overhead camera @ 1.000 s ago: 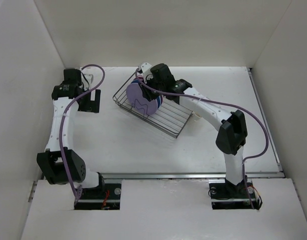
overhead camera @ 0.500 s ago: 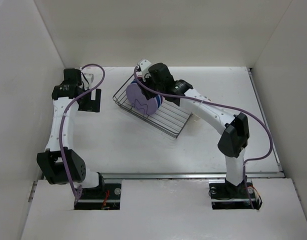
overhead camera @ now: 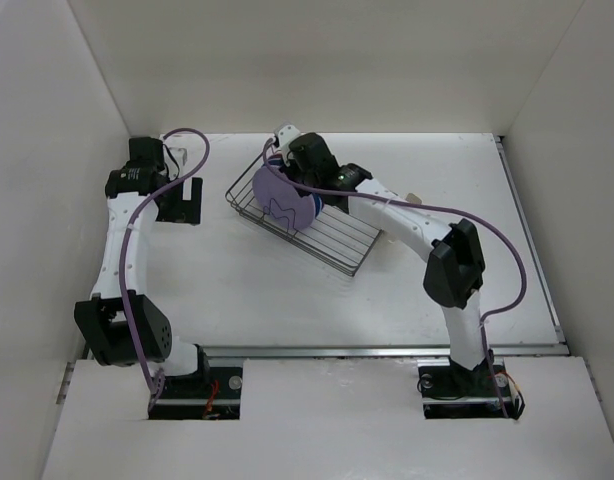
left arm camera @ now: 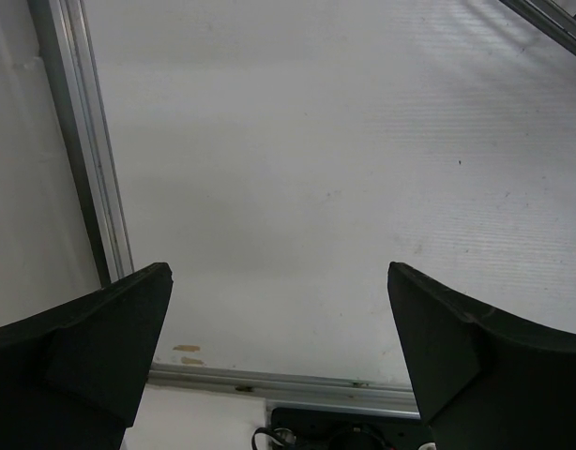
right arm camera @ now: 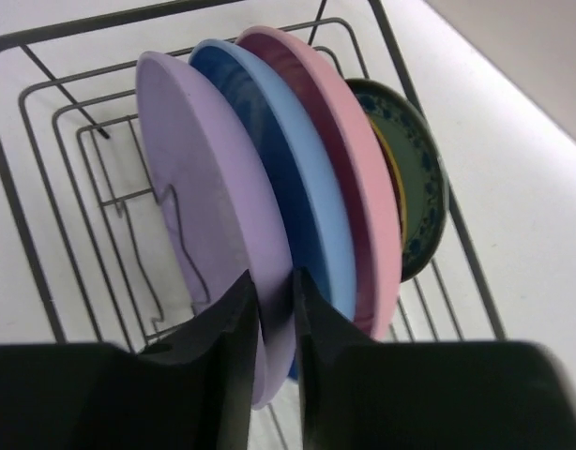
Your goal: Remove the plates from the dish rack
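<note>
Zero plates are out, as far as the views show. All five stand on edge in the dish rack (overhead camera: 339,246): the lavender plate (right arm camera: 199,216) at the open end of the row, then the blue plate (right arm camera: 269,159), the pink plate (right arm camera: 330,141), a thin sliver of a mustard-yellow plate (right arm camera: 393,176), and the dark teal patterned plate (right arm camera: 421,178) last. No plate lies on the table (overhead camera: 237,295) anywhere around the rack, so I judge the whole unload is left to do and this is the first pick.

The right gripper (right arm camera: 274,286) is over the rack's far end. Its fingers are pressed onto the lavender plate's rim, one on each face, and it looks like a pinch. The left gripper (left arm camera: 279,281) sits left of the rack and well apart from it, spread wide with only bare table between its fingers.

Room to move:
- The blue plate sits just behind the lavender one, with one finger in the narrow gap between them, so a straight lift out of the rack looks safest. A tilt could knock the blue plate.
- The wavy divider wire crosses the lavender plate's face low down, so the plate must rise clear of it before moving sideways.
- Bare table lies on the near side and right side of the rack for set-down.
- On the far side of the rack the enclosure wall is closer — less room there.
</note>
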`<state>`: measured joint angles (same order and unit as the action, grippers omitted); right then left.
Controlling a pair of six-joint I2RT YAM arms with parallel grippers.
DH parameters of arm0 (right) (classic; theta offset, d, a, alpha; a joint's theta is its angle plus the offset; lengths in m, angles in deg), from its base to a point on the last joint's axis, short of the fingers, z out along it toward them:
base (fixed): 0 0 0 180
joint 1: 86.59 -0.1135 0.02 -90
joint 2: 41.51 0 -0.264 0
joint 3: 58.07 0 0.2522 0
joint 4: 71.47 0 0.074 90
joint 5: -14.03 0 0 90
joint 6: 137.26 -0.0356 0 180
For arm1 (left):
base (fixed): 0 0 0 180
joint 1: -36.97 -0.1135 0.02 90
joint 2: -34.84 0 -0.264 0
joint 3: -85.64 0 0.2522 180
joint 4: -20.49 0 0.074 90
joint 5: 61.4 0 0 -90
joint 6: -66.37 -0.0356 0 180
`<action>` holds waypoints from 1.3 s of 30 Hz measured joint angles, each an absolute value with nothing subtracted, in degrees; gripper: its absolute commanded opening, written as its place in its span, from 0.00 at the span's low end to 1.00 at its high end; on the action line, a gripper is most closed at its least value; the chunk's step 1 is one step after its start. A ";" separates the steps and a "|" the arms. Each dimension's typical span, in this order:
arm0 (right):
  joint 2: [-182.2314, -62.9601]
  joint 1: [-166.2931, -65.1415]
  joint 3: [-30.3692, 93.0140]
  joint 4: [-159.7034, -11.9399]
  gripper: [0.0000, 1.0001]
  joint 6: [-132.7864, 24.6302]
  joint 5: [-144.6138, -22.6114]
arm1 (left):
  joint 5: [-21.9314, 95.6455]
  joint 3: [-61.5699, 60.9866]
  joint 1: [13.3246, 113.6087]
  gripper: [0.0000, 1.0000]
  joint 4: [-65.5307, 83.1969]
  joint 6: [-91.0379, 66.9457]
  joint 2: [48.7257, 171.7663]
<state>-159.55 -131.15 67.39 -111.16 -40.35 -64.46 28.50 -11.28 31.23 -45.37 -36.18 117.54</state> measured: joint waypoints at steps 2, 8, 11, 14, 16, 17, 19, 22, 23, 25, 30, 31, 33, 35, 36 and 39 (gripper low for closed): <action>-160.03 -130.93 67.43 -110.50 0.09 -39.25 -62.89 | 28.56 -11.28 31.23 0.99 -45.41 -35.83 117.54; -159.40 -131.32 66.82 -109.91 0.00 -34.55 -59.20 | 30.16 -9.94 31.23 0.97 -45.45 -34.91 117.54; -157.63 -132.13 65.31 -109.28 0.00 -33.05 -56.09 | 31.43 -8.50 31.23 0.97 -45.54 -34.43 117.54; -155.47 -133.40 64.04 -108.82 0.00 -31.82 -52.70 | 32.52 -7.54 31.38 0.97 -45.50 -34.11 117.49; -154.02 -134.21 63.83 -108.58 0.00 -30.93 -50.32 | 33.13 -7.36 31.38 0.97 -45.52 -33.98 117.49; -153.11 -134.56 63.83 -108.17 0.00 -30.53 -49.27 | 33.26 -7.36 31.54 0.97 -45.48 -33.93 117.49; -151.05 -135.06 63.85 -106.92 0.00 -30.03 -47.18 | 33.94 -7.36 31.75 0.97 -45.37 -33.84 117.49; -148.06 -135.58 63.98 -104.80 0.00 -30.29 -44.86 | 35.60 -7.39 31.82 0.99 -45.37 -33.89 117.47; -147.29 -135.95 64.24 -104.25 0.00 -30.18 -44.38 | 36.32 -7.43 31.93 0.99 -45.34 -33.91 117.40; -146.35 -136.74 64.74 -104.03 0.00 -30.40 -42.93 | 38.25 -7.50 32.10 0.99 -45.34 -34.04 117.03; -145.87 -137.29 65.25 -106.26 0.00 -35.01 -47.02 | 45.39 -8.59 32.43 0.99 -45.37 -34.41 113.49; -145.87 -137.29 65.05 -107.12 0.00 -36.13 -49.21 | 46.99 -8.98 32.43 0.99 -45.34 -34.48 112.55; -145.87 -137.27 63.91 -108.01 0.00 -38.53 -53.64 | 50.18 -9.81 32.43 0.99 -45.37 -34.50 111.00; -145.87 -137.29 62.14 -108.41 0.00 -40.72 -58.41 | 52.71 -10.14 32.45 0.99 -45.32 -34.48 109.97; -145.87 -137.29 61.05 -108.67 0.00 -41.81 -60.86 | 53.37 -10.14 32.48 0.99 -45.43 -34.50 109.86; -145.87 -137.29 57.12 -108.21 0.00 -44.63 -67.74 | 53.50 -9.27 32.52 0.92 -45.37 -34.46 110.37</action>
